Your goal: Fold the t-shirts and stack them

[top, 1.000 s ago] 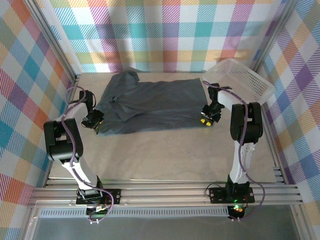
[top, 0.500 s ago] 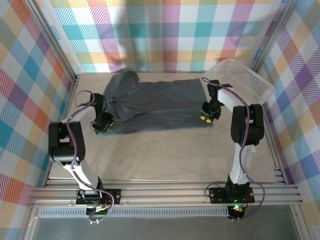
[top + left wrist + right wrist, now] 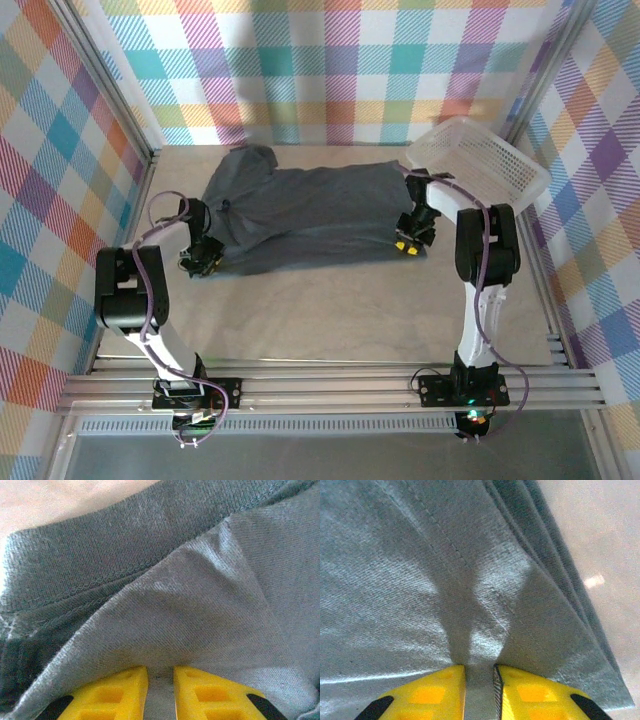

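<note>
A dark charcoal-grey t-shirt [image 3: 300, 210] lies spread across the back half of the table, collar end to the left. My left gripper [image 3: 200, 258] is at the shirt's near-left corner. In the left wrist view its yellow fingers [image 3: 115, 692] are part open over a fold of the grey fabric [image 3: 200, 595], beside the ribbed collar band [image 3: 90, 560]. My right gripper [image 3: 408, 238] is at the shirt's near-right corner. In the right wrist view its yellow fingers [image 3: 535, 695] stand apart on the cloth [image 3: 395, 580] close to the hemmed edge.
A white perforated basket [image 3: 480, 160] stands tilted at the back right, just behind the right arm. Bare beige tabletop [image 3: 320, 310] stretches between the shirt and the arm bases. Plaid walls close in the sides and back.
My left gripper has moved right onto the shirt's near-left corner but not yet closed on the fabric. The right gripper has drifted slightly left; the shirt's near edge shifted with it.
</note>
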You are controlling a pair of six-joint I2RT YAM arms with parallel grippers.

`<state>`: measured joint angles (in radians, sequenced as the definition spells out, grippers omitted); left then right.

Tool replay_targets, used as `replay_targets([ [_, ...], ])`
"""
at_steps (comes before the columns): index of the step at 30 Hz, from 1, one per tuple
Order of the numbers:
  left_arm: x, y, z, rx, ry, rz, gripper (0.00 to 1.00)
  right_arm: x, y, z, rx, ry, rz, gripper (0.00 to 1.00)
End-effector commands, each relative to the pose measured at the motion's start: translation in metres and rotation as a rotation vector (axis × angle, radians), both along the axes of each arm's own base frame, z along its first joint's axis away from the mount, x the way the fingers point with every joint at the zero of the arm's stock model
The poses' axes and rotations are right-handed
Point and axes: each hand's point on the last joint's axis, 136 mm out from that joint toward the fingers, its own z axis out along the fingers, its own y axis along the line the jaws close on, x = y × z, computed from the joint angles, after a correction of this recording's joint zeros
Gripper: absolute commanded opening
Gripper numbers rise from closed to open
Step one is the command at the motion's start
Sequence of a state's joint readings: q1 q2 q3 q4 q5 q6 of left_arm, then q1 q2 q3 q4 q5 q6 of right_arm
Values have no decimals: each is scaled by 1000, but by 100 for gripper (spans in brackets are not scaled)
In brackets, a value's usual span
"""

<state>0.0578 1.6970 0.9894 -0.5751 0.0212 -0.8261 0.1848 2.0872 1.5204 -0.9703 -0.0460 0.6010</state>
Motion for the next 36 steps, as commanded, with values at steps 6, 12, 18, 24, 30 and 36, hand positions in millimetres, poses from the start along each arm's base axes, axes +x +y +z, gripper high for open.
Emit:
replay_targets([
  [6,-89,7,-9,23,179,47,24,-93,-6,6,-5,153,-33,24],
  [12,-110,6,-5,22,188,45,24,-123,-1,13,-19,141,-32,24],
  [18,-68,1,52,47,-33,-7,42,-86,27,70,125,-193,36,36],
  [24,-36,-59,52,-154,-124,-27,49,-55,70,108,361,-355,121,44],
  [30,-30,-87,32,-243,-88,22,50,-45,79,112,388,-354,124,43],
  [36,-35,-94,13,-240,-33,37,50,-43,85,118,414,-360,126,43],
])
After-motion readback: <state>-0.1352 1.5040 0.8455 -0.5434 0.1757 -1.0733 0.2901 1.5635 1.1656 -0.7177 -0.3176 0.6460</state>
